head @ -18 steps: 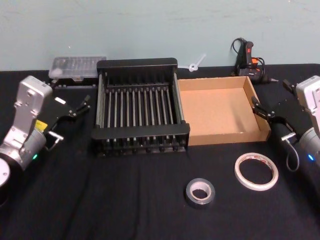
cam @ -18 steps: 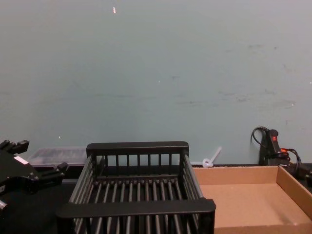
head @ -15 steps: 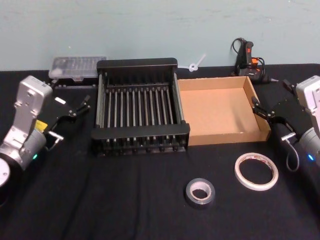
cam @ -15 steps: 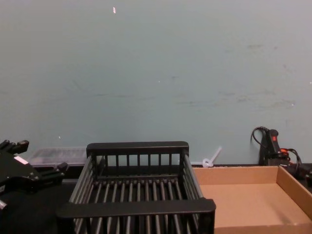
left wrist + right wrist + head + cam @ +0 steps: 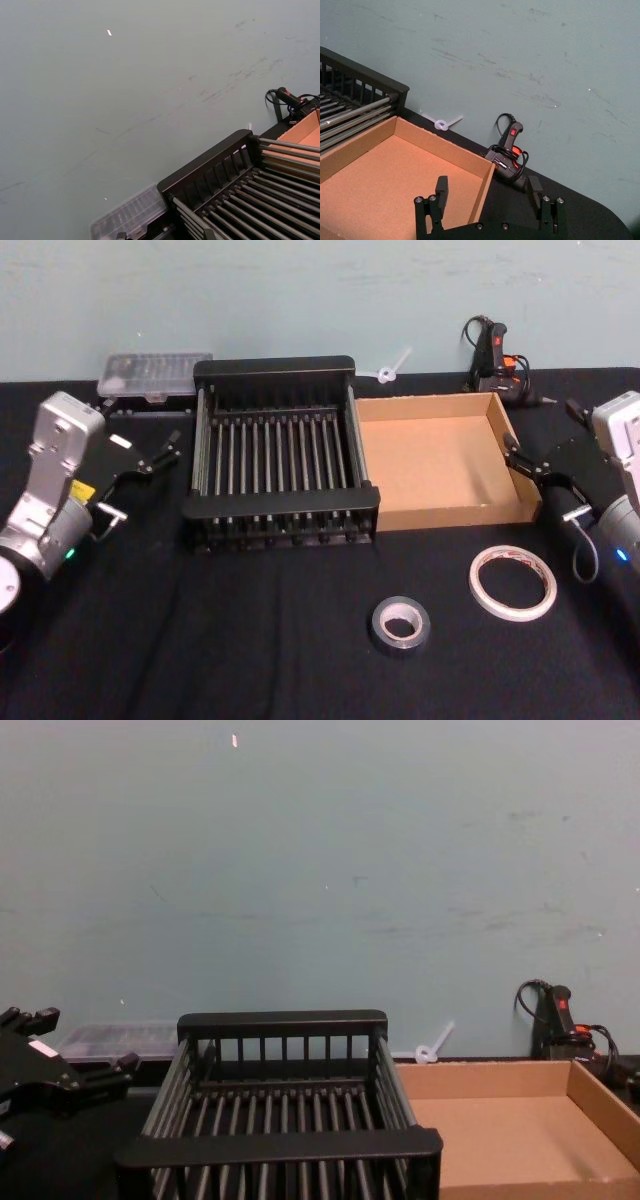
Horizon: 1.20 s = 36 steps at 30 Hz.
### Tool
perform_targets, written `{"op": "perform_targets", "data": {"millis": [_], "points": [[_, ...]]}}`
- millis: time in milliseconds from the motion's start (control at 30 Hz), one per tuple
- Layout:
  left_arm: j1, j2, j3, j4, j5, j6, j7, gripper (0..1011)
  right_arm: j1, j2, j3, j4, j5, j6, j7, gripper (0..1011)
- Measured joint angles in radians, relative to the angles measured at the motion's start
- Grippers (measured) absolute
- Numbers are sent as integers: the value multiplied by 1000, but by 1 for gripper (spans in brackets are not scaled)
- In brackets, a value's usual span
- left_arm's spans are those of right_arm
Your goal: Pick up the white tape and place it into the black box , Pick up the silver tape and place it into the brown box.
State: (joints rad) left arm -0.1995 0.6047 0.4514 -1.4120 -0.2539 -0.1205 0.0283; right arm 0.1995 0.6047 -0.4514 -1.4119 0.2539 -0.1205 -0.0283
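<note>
Currently, two tape rolls lie flat on the worktop [image 5: 250,640], holes facing up: one white tape [image 5: 512,582] right of one silver tape [image 5: 400,625]. Behind them, one black box [image 5: 283,450] and one brown box [image 5: 445,460] touch side by side. My right gripper [image 5: 532,472] hangs open, empty, beside the brown box; my left gripper [image 5: 150,455] is open, empty, left of the black box.

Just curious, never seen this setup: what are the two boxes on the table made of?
The black slatted crate looks like moulded plastic with metal rods: matte, with thick rims and open bars. The shallow brown tray looks like plain cardboard: dull tan with thin folded walls.
</note>
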Motion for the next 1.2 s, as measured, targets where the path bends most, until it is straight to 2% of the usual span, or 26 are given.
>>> {"op": "perform_targets", "data": {"millis": [700, 833, 967, 1200], "points": [[0, 0, 0, 0, 0, 0, 0, 1001, 0, 0, 0, 0, 0, 0, 0, 1002], [0, 0, 0, 0, 0, 0, 0, 1001, -3, -7, 13, -3, -1, 6, 6, 1002], [0, 0, 0, 0, 0, 0, 0, 1001, -10, -7, 33, -22, 17, 36, 33, 1002], [0, 0, 0, 0, 0, 0, 0, 1001, -31, 22, 75, -75, 73, 89, 106, 1002]]}}
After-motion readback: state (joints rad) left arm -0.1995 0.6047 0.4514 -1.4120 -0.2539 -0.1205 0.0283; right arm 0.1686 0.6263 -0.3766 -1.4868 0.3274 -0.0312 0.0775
